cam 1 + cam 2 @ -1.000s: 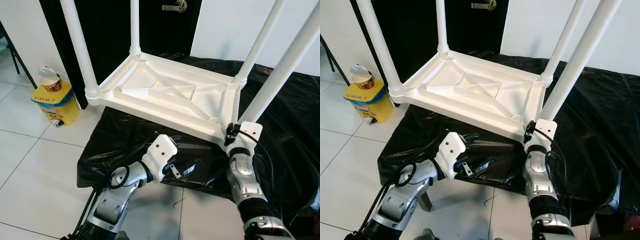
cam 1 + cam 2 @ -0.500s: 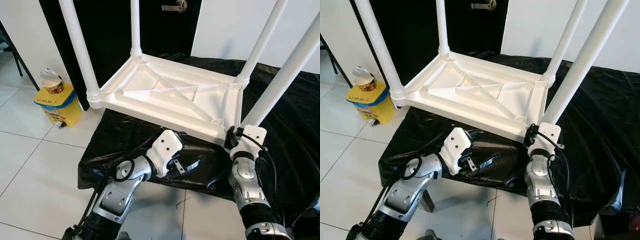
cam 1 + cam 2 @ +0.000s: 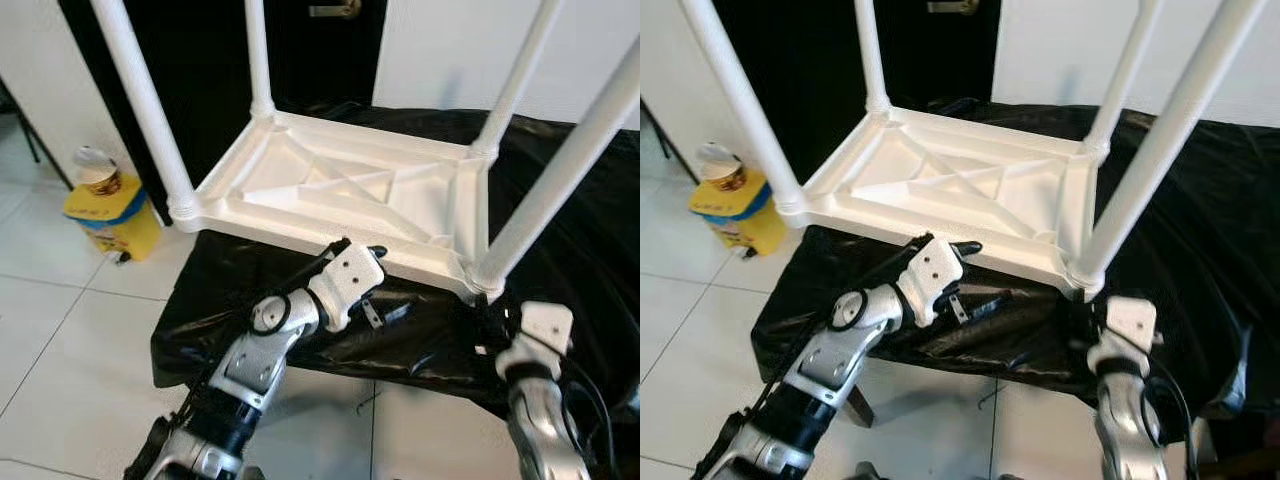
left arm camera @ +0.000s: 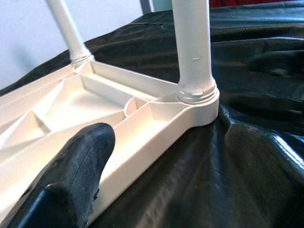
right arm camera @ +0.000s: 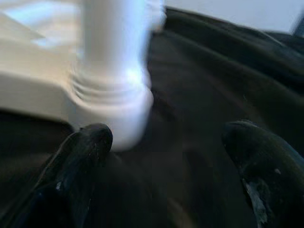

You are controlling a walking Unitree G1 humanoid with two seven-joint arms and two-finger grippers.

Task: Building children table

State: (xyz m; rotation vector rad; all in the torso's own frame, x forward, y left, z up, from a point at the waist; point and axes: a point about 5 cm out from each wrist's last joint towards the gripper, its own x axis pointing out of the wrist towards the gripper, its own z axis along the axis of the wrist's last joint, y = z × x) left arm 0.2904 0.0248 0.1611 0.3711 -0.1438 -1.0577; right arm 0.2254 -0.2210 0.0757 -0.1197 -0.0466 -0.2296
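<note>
While inverted on black sheeting (image 3: 300, 275) over the worktop, white children's table (image 3: 350, 195) found with four legs pointing up. Yellow bin (image 3: 105, 210) on floor, well apart from left gripper (image 4: 156, 175), carrying a cup, contents not discernible. Left fingers (image 4: 71, 175) spread open, one against the table's near rim. Right gripper (image 5: 166, 166) likewise spread open, just short of the near corner leg (image 5: 111, 71).

A home: tiled floor (image 3: 60, 330), dark door (image 3: 210, 60), white walls (image 3: 440, 50).
</note>
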